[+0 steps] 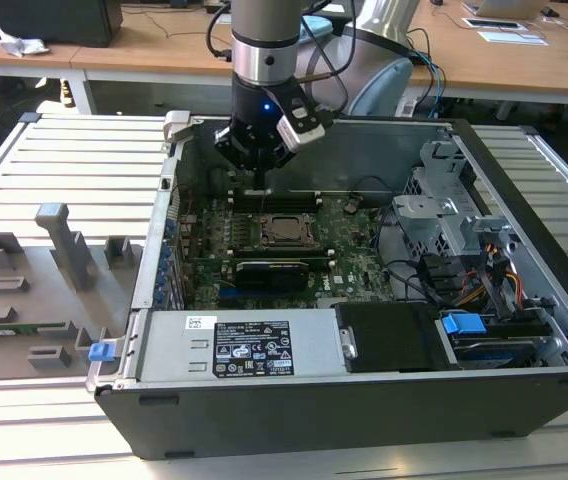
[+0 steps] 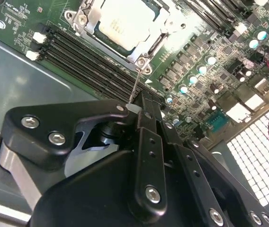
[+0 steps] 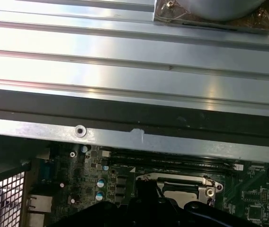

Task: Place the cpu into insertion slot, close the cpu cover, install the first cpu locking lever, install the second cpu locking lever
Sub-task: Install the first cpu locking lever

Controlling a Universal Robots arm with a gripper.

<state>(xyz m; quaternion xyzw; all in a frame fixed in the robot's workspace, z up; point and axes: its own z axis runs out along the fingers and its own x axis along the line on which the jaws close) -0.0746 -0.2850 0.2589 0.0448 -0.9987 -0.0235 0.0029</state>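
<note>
In the exterior view, the gripper (image 1: 261,186) is hanging beyond the insertion slot (image 1: 268,241), where the square, dull-silver cpu (image 1: 286,229) is already sitting. In the second wrist view, the steel cpu cover (image 2: 89,21) is lying shut over the slot. The black fingers (image 2: 148,125) are pinching together on a slim wire locking lever (image 2: 135,85) at the slot's corner. A lever step seems in hand, calling for a steady grip on so thin a wire. In the first wrist view, a smooth grey chassis wall (image 3: 134,137) is running alongside the slot.
</note>
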